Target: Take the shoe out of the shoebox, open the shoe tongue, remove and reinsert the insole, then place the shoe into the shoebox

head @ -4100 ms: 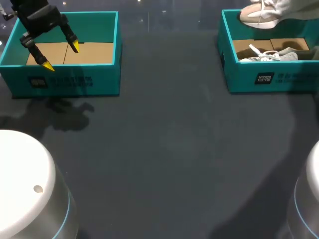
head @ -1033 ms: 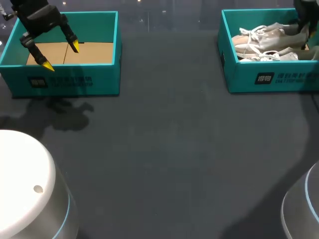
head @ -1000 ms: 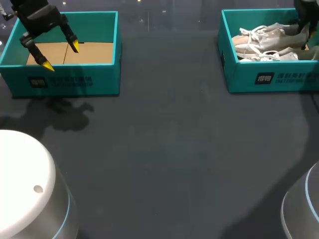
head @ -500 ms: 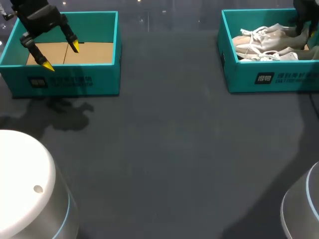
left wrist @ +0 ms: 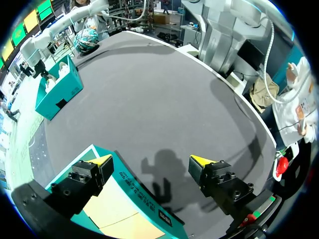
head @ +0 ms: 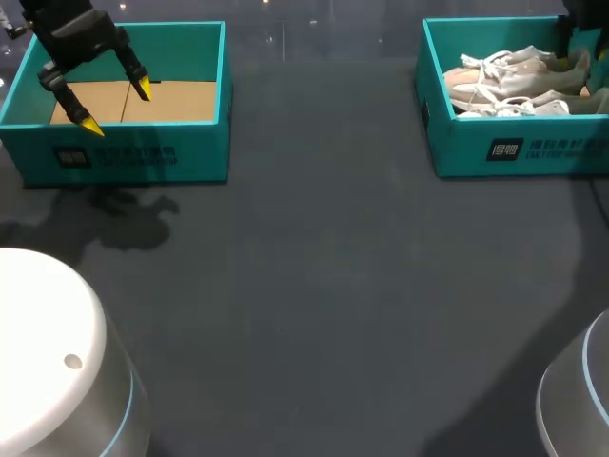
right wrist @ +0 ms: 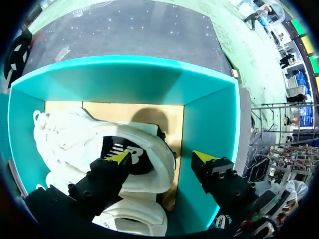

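Two boxes: teal and open-topped, standing well apart on the dark table (head: 314, 276); left shoebox (head: 124, 157) at the far left, right shoebox (head: 514, 148) at the far right.
Left box floor: brown cardboard flaps showing.
Shoes: a pale pair in the right shoebox; the two lie side by side, soles down, laces loose toward the box's front wall.
Far shoe heel: dark collar lining turned toward the right wrist camera; heel end close to the box's end wall, with a strip of cardboard floor between them.
Left arm: left gripper (head: 116, 107) hangs above the left shoebox's front wall, yellow tips spread wide, nothing between them; its shadow falls on the table ahead of the box.
Right arm: right gripper (right wrist: 162, 158) is above the right shoebox at the heel end, fingers spread; one tip over the far shoe's heel collar, the other by the end wall.
Contact with shoe: cannot tell.
Head view of right gripper: only a dark part shows at the box's far corner.
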`<state>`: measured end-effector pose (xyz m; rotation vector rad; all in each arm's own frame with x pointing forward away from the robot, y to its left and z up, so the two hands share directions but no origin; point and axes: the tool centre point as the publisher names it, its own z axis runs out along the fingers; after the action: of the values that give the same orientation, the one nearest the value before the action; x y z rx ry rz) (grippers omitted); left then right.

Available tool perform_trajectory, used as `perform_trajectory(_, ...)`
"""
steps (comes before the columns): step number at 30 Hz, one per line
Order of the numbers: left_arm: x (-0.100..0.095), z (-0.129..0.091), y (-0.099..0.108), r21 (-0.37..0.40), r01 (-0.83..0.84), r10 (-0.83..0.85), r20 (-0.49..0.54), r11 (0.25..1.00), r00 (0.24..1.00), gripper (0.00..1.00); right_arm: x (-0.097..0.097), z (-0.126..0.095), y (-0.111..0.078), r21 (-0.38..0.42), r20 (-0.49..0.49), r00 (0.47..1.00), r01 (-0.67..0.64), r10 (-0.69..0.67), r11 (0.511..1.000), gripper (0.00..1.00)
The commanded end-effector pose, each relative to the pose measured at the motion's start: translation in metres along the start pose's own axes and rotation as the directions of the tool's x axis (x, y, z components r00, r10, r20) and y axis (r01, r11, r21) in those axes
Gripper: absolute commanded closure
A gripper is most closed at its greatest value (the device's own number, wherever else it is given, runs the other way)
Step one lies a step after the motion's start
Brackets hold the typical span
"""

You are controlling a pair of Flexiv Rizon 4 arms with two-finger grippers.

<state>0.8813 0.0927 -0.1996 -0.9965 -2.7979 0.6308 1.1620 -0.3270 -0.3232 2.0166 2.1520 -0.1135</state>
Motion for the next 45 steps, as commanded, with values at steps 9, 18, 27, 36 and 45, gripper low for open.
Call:
perform_trajectory(9, 0.0, 0.0, 0.0, -0.002, 0.0, 0.0, -0.001, 1.0, 1.0, 0.0, 0.016, -0.082, -0.025, -0.033, -0.058, 0.998, 0.002, -0.004, 0.999, 0.0)
perform_trajectory(18, 0.001, -0.006, -0.002, 0.021, 0.019, -0.019, -0.001, 1.0, 1.0, 0.0, 0.033, -0.124, -0.048, -0.045, -0.084, 0.996, 0.025, -0.028, 0.999, 0.0)
perform_trajectory(27, -0.006, -0.033, 0.004, 0.047, 0.662, -0.662, -0.007, 0.748, 0.749, 0.0, 0.053, -0.144, -0.074, -0.034, -0.078, 0.997, 0.001, -0.003, 0.999, 0.0)
perform_trajectory(36, 0.007, -0.06, 0.024, 0.08, 0.933, -0.838, 0.473, 0.35, 0.273, 0.0, 0.072, -0.155, -0.098, -0.008, -0.076, 0.997, -0.017, 0.016, 1.0, 0.0)
perform_trajectory(45, 0.007, -0.06, 0.024, 0.08, 0.933, -0.838, 0.473, 0.35, 0.273, 0.0, 0.072, -0.155, -0.098, -0.008, -0.076, 0.997, -0.017, 0.016, 1.0, 0.0)
